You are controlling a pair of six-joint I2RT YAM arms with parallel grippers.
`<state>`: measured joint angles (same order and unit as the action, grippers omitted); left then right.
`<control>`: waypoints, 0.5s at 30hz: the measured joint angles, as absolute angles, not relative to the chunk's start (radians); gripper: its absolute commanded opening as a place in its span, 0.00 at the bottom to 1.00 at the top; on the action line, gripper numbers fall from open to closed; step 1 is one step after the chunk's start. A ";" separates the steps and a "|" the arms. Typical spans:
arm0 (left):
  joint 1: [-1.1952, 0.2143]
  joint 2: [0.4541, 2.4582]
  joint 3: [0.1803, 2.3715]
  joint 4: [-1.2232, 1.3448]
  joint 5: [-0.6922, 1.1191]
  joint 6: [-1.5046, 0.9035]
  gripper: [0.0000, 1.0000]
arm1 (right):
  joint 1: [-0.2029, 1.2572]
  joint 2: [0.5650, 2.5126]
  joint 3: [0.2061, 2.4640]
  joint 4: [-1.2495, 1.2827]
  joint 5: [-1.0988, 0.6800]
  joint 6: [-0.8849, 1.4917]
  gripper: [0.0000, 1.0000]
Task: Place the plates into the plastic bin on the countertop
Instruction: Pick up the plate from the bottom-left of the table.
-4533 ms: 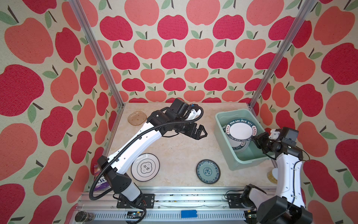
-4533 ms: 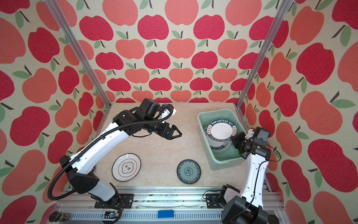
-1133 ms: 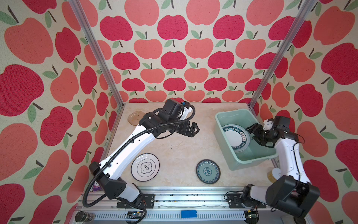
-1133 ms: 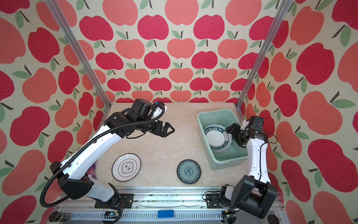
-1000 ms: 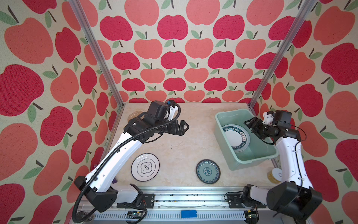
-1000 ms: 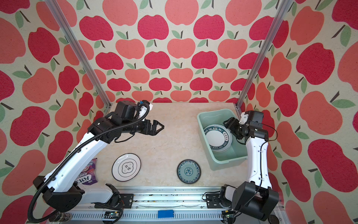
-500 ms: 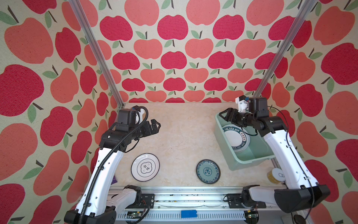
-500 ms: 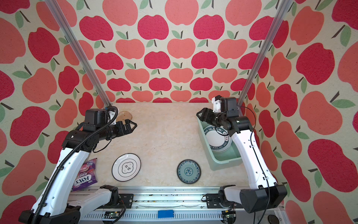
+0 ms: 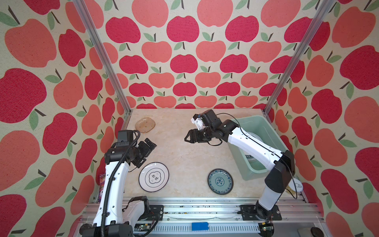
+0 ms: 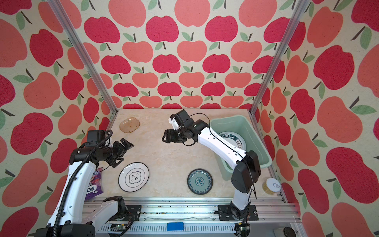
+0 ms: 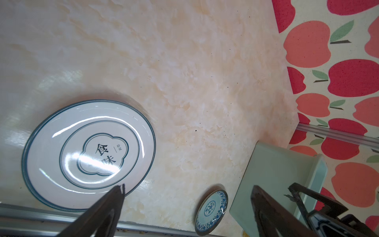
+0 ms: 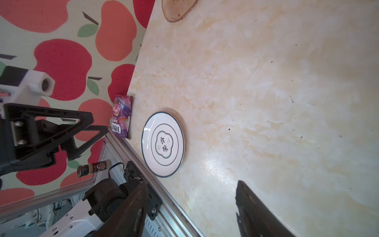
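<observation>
Three plates lie on the countertop (image 9: 184, 156): an amber one (image 9: 145, 125) (image 12: 178, 9) at the back left, a white black-rimmed emblem one (image 9: 153, 176) (image 11: 88, 156) (image 12: 163, 144) at the front left, and a teal patterned one (image 10: 199, 181) (image 11: 212, 211) at the front middle. The mint plastic bin (image 10: 256, 139) (image 11: 272, 176) stands at the right and holds a white plate with a green lettered rim (image 10: 235, 139). My left gripper (image 9: 150, 143) (image 11: 188, 195) hangs open and empty between the amber and emblem plates. My right gripper (image 10: 165, 137) (image 12: 190, 205) is open and empty, left of the bin.
A purple snack packet (image 10: 94, 184) (image 12: 121, 117) lies at the front left edge. A pull-tab can (image 10: 271, 185) stands at the front right, beside the bin. A spice bottle (image 12: 93, 167) lies beyond the front aluminium rail (image 9: 194, 202).
My right arm has swung out from over the bin to the left, over the middle of the countertop. My left gripper has drawn back to the left edge, nearer the emblem plate.
</observation>
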<state>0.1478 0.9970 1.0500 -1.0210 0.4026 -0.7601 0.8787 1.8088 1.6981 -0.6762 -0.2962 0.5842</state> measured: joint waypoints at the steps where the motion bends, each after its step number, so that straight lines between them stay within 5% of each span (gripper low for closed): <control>1: 0.171 0.986 1.037 -1.031 0.403 -0.773 0.99 | 0.897 1.837 1.703 -0.670 -0.302 0.584 0.69; 15: 0.247 0.905 0.982 -1.168 0.337 -0.859 0.99 | 1.108 2.220 1.889 -0.676 -0.423 0.482 0.66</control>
